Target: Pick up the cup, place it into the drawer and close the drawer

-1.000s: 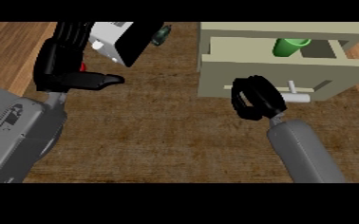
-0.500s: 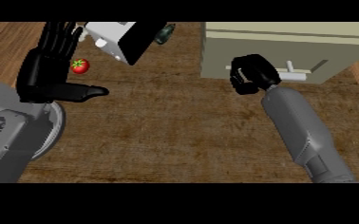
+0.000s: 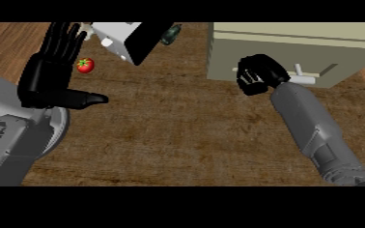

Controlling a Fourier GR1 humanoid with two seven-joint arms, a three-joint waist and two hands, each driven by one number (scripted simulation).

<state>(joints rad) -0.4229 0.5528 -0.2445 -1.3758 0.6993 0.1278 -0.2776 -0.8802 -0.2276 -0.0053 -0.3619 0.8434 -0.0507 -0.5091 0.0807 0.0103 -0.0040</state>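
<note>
- Head view: our right hand [image 3: 258,75], fingers curled and empty, rests against the drawer [image 3: 285,53] front, which has gone from open to shut.
- The cup is now hidden inside, so the task looks done.
- Our left hand [image 3: 51,72] rests open beside a tomato [image 3: 85,65] on the desk [image 3: 178,135].

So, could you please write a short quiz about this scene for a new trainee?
1. True or false: the drawer is closed.
2. Which robot hand is at the drawer front: A) left B) right?
3. What small red thing lies beside the left robot hand?

Key: 1 true; 2 B, with its fingers curled beside the white handle; 3 a tomato.
</note>
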